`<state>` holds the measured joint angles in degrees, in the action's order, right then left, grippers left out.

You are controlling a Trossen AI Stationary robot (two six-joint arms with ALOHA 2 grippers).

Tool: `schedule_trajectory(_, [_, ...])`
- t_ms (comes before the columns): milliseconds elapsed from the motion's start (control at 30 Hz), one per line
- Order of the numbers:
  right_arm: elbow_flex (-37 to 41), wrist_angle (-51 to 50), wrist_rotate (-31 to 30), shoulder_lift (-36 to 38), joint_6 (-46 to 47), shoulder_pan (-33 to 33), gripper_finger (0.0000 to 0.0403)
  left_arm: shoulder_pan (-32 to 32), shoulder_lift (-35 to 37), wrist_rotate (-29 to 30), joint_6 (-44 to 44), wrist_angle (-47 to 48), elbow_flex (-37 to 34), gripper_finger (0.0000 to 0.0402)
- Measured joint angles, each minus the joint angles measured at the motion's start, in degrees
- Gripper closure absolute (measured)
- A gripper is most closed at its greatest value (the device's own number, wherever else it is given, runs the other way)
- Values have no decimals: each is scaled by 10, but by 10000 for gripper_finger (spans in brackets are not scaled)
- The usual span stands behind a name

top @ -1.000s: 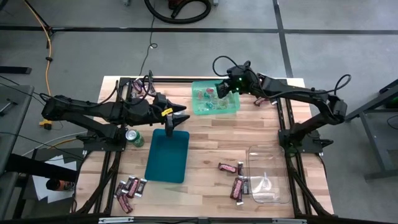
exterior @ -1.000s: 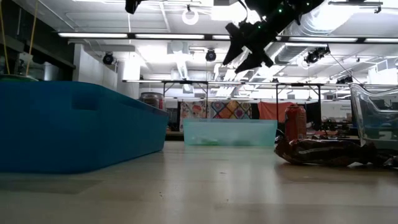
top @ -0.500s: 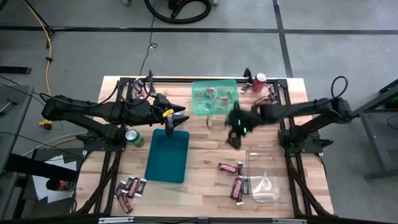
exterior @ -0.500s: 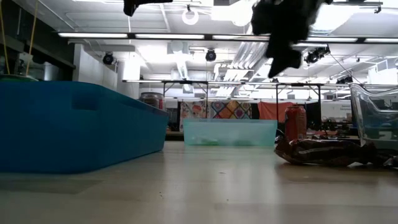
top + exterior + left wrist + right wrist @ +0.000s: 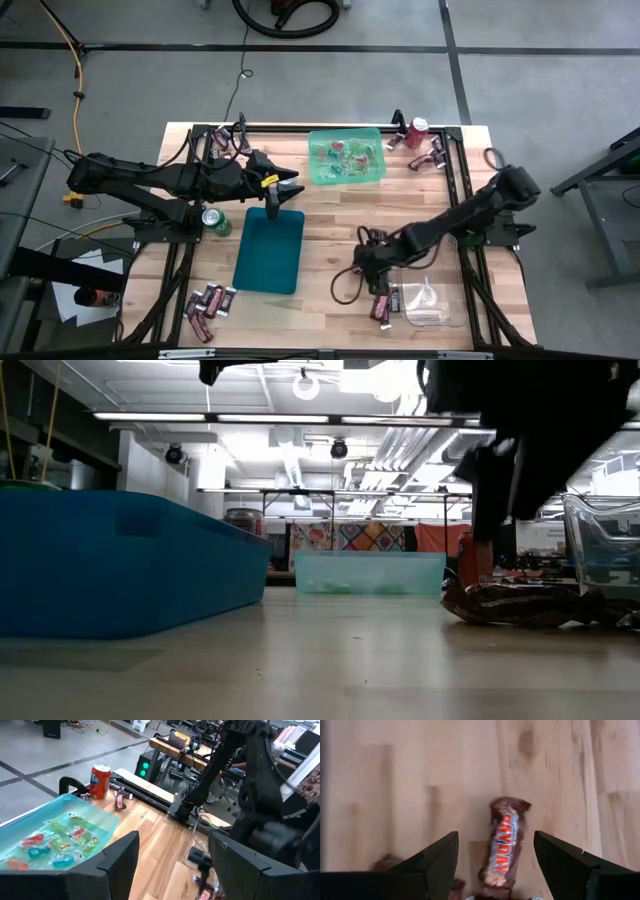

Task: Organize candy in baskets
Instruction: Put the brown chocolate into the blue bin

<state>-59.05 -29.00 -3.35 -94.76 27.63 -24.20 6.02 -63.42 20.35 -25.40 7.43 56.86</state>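
My right gripper (image 5: 368,263) hangs open, pointing down, just above the table beside the clear basket (image 5: 432,290). A dark brown candy bar (image 5: 504,847) lies flat on the wood between its two fingers, untouched. More dark bars (image 5: 385,302) lie near the clear basket's left wall, and another group (image 5: 210,300) lies at the near left. The light green basket (image 5: 346,157) at the far side holds several green and red sweets (image 5: 65,837). My left gripper (image 5: 283,192) waits open and holding nothing over the far end of the dark teal basket (image 5: 270,250).
A red soda can (image 5: 416,129) stands at the far right beside the green basket, and a green can (image 5: 216,222) stands left of the teal basket. Bare wood (image 5: 340,215) lies between the three baskets. In the low view the bars (image 5: 520,605) lie in a pile.
My right gripper has swung from above the green basket toward the table's near edge and come down over the candy bars beside the clear basket. It has tipped from nearly level to pointing steeply down. Its fingers have stayed open.
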Motion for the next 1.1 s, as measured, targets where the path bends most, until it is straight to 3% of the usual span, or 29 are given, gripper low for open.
schedule_trajectory(133, [-1,2,-28,-50,46,1,148,0,0,0,-10,6,0,177])
schedule_trajectory(333, [-1,32,-24,-85,50,-6,164,0,0,0,-10,7,0,177])
schedule_trajectory(433, [-1,34,-26,-82,53,-11,214,0,0,0,-10,6,0,177])
schedule_trajectory(600, [-1,34,-42,-26,54,-3,368,1,1,-13,1,-16,0,177])
schedule_trajectory(667, [-1,39,-60,7,54,8,384,1,7,-41,31,-35,0,177])
schedule_trajectory(767, [-2,67,-119,53,49,24,372,1,18,-53,45,-55,0,177])
schedule_trajectory(900, [-2,188,-170,68,-13,57,391,1,38,-48,50,-61,0,177])
schedule_trajectory(1100, [-3,485,-113,-37,-82,121,390,1,62,-30,56,-61,0,177])
